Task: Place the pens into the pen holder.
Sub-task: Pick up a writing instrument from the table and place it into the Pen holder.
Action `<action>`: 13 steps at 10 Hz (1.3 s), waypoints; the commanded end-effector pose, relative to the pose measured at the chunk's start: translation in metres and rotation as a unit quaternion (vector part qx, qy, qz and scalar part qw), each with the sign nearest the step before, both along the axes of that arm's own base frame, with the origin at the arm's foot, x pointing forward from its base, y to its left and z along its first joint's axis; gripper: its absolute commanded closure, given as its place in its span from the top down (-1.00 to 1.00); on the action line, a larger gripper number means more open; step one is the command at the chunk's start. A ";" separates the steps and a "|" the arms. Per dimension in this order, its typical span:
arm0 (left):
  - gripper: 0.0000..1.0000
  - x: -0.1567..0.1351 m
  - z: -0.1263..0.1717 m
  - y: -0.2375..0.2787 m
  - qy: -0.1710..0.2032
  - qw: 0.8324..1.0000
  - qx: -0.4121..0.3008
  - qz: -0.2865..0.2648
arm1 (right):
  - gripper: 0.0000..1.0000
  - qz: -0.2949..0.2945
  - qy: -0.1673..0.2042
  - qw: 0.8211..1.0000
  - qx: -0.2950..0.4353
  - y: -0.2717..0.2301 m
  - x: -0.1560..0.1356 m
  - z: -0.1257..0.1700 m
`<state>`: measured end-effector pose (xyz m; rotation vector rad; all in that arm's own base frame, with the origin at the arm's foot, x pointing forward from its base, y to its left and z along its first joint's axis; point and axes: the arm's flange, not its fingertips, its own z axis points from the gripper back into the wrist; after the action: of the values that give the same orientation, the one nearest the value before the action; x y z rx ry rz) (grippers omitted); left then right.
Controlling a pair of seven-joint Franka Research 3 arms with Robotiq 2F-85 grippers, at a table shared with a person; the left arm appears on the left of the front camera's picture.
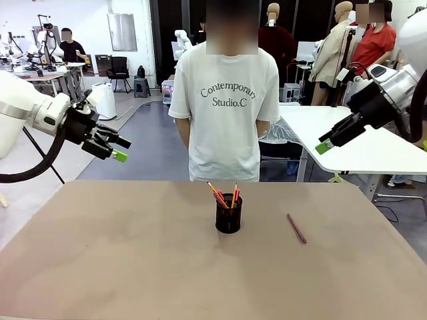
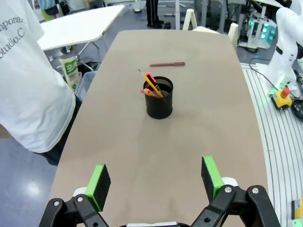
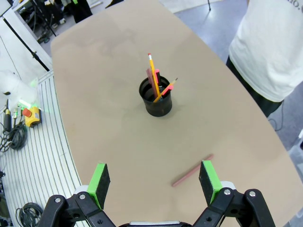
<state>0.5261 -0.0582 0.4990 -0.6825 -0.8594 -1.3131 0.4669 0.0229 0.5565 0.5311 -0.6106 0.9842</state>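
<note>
I am looking across a broad, matte tan table (image 1: 120, 267) with rounded corners and a plain, unmarked top. Near its middle stands the pen holder (image 1: 228, 215), a small black mesh cup, upright, with a yellow pencil (image 3: 153, 71) and a black-and-red pen (image 1: 217, 194) leaning out of its rim. The maroon pen (image 1: 296, 228) lies flat on the table to the right of the holder, well apart from it, angled slightly toward the far edge. The left gripper (image 1: 122, 149) hangs in the air above the left far corner, jaws spread wide with nothing between them; its wrist view shows the green pads (image 2: 99, 182) framing bare tabletop with the holder farther ahead. The right gripper (image 1: 322, 143) is raised beyond the right far corner, jaws likewise apart and empty; in its wrist view the maroon pen lies just ahead of the pads. A person in a white printed T-shirt (image 1: 223, 100) stands at the far edge, arms behind the back. Behind them is a workshop hall with a grey-blue floor (image 1: 153, 147), a white table (image 1: 360, 143) on the right, and more desks farther off. Beside my table runs ribbed pale flooring (image 3: 42, 165) with a yellow box carrying a red button (image 3: 30, 115) on it.
</note>
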 end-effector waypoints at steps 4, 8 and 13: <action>1.00 -0.001 0.000 0.000 0.005 1.000 -0.001 0.000 | 1.00 0.004 -0.004 1.000 0.006 0.000 0.000 0.001; 1.00 -0.001 0.000 0.000 0.005 1.000 -0.001 0.000 | 1.00 0.004 -0.004 1.000 0.006 0.000 0.000 0.001; 1.00 -0.001 0.000 0.000 0.005 1.000 -0.001 0.000 | 1.00 0.004 -0.004 1.000 0.006 0.000 0.000 0.001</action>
<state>0.5262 -0.0583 0.4987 -0.6834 -0.8588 -1.3129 0.4669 0.0229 0.5565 0.5311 -0.6106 0.9842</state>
